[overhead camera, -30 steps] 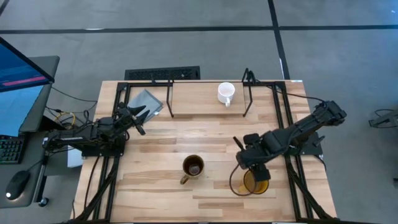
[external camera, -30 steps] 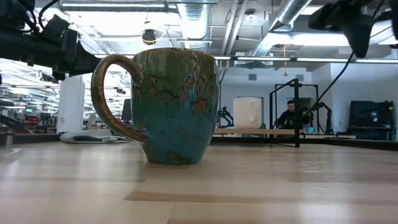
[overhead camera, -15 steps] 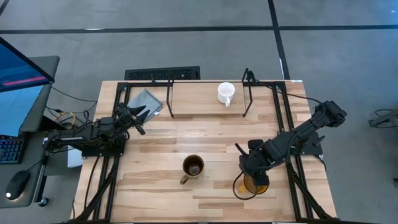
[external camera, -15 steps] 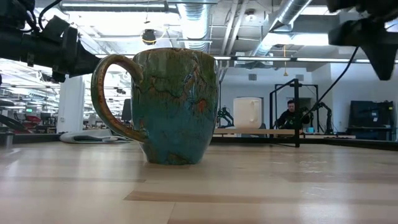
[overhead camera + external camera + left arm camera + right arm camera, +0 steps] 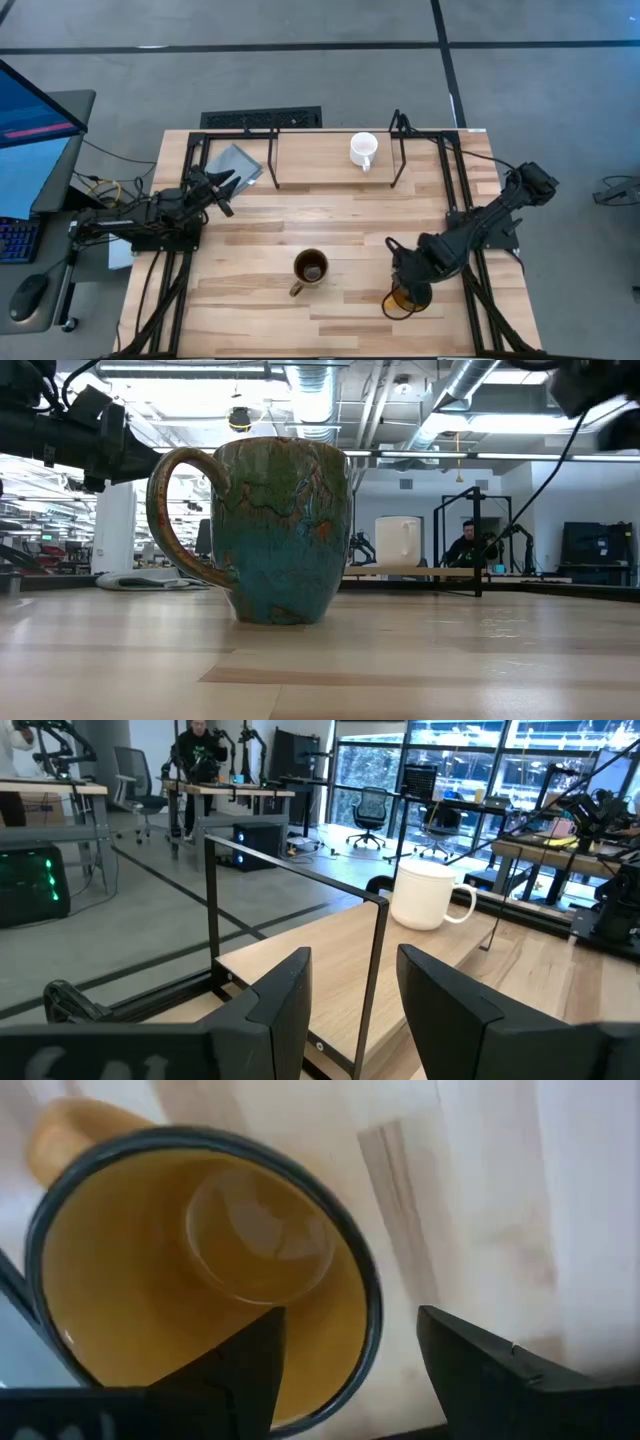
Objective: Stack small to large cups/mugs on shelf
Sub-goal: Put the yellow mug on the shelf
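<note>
The yellow-orange mug (image 5: 402,300) stands upright near the table's near right corner. My right gripper (image 5: 408,274) hangs over it, open. In the right wrist view one finger (image 5: 250,1365) is above the mug's opening (image 5: 200,1280) and the other (image 5: 480,1370) is outside its dark rim. The dark brown mug (image 5: 310,268) stands on its base at the near middle (image 5: 280,530). The white mug (image 5: 363,150) stands between the shelf's (image 5: 272,160) thin black legs at the far edge. My left gripper (image 5: 222,190) waits open at the table's left, facing the shelf (image 5: 300,875) and the white mug (image 5: 425,895).
A grey flat object (image 5: 235,162) lies at the far left of the table beside my left gripper. A black slotted strip (image 5: 262,119) sits just beyond the far edge. Bare wood lies between the brown mug and the shelf. A person (image 5: 465,545) sits in the room behind.
My right gripper has moved toward the table's near edge and now covers more of the yellow-orange mug from above. The mugs have stayed in place.
</note>
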